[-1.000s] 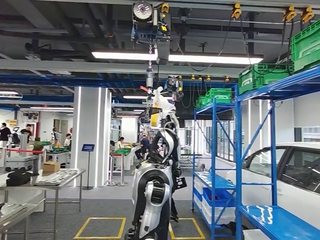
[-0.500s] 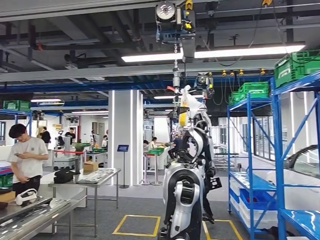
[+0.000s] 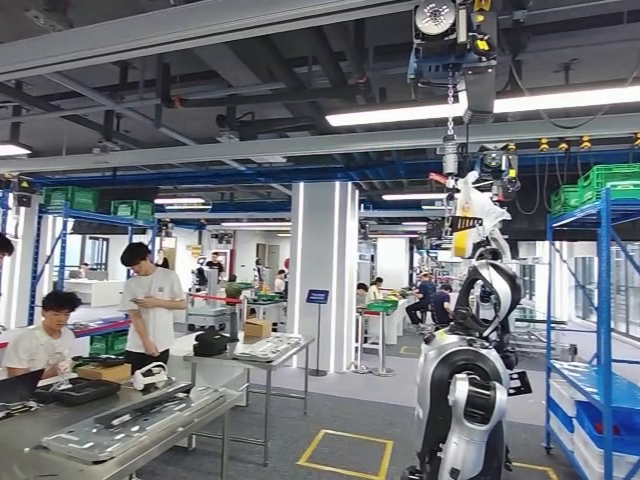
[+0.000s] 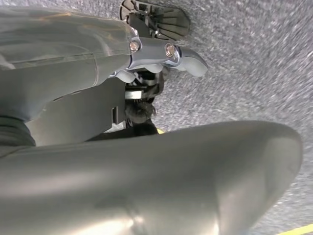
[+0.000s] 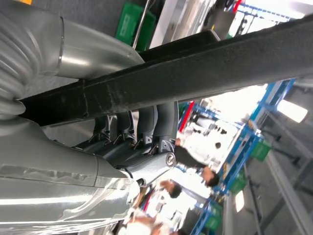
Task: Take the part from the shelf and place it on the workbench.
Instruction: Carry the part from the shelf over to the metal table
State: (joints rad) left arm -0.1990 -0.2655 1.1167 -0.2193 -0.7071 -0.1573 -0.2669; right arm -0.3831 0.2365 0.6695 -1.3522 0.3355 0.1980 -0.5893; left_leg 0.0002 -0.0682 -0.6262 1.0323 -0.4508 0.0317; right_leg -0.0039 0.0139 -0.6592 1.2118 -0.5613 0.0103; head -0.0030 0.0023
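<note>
In the right wrist view my right hand grips a long, flat black part that runs across the whole picture. Its dark fingers lie against one side of the part and the grey thumb lies on the other. My left hand hangs over grey carpeted floor with nothing in it, thumb and dark fingers apart. A long metal workbench carrying flat metal pieces stands at the lower left of the head view. The blue shelf stands at the far right.
Another silver humanoid robot hangs from an overhead hoist beside the shelf. A second metal table stands behind the workbench. One person stands and another sits at the workbench. Yellow floor markings lie ahead.
The camera has turned left, so the whole scene has slid right. The shelf and the other robot are now near the right edge, and the workbench and people have come into view at left.
</note>
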